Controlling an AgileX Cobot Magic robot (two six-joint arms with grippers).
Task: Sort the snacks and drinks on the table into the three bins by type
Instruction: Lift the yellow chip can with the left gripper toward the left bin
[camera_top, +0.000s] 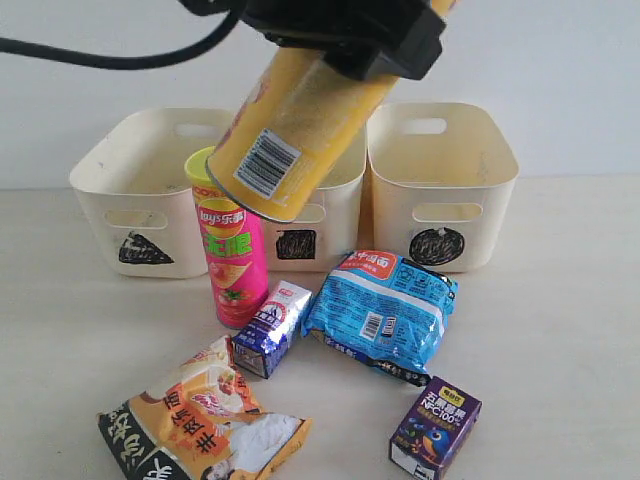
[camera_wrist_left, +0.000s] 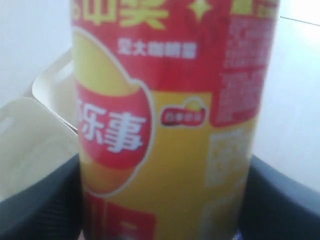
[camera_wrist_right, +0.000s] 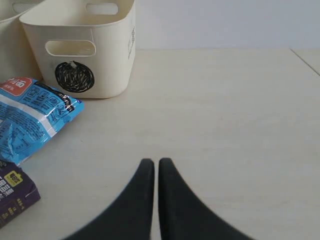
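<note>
My left gripper (camera_top: 348, 38) is shut on the yellow-orange chip tube (camera_top: 295, 125), which hangs tilted in the air over the square bin (camera_top: 335, 215) and fills the left wrist view (camera_wrist_left: 170, 125). Below it the pink tube with yellow lid (camera_top: 232, 250) stands upright. On the table (camera_top: 560, 330) lie the slim blue carton (camera_top: 273, 328), the blue packet (camera_top: 383, 310), the orange-black-white bag (camera_top: 200, 420) and the purple carton (camera_top: 435, 425). The triangle bin (camera_top: 130, 190) and circle bin (camera_top: 445, 180) flank the square one. My right gripper (camera_wrist_right: 151, 162) is shut, holding nothing, low over bare table.
A black cable (camera_top: 110, 55) trails from the left arm across the top left. In the right wrist view, the circle bin (camera_wrist_right: 107, 55), blue packet (camera_wrist_right: 30, 115) and purple carton (camera_wrist_right: 12, 192) sit to one side of the fingers. A pale wall stands behind the bins.
</note>
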